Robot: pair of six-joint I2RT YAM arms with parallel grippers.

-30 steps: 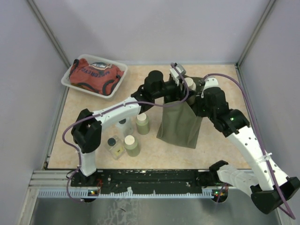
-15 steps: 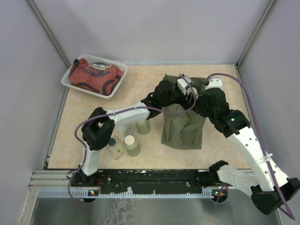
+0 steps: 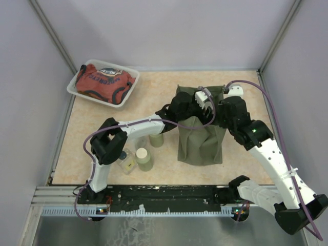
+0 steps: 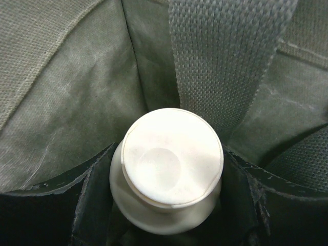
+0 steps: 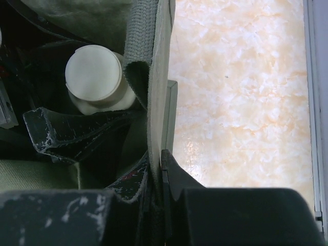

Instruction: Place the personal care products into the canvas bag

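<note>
I was at the dropping step. My left gripper point(image 4: 169, 207) was clamped on the cream-beige bottle point(image 4: 171, 159), already inside the mouth of the canvas bag point(image 3: 200, 143), which stood right of the table's middle. My right gripper point(image 5: 160, 171) pinched the bag's rim to hold it open. Next, I judged, the left jaws should part, then the arm should lift out carefully.

Olive-green canvas bag point(image 3: 201, 143) upright, cream-beige bottle point(image 4: 171, 159) inside its mouth, olive-green cream-capped bottle point(image 3: 144, 159) standing to its left
</note>
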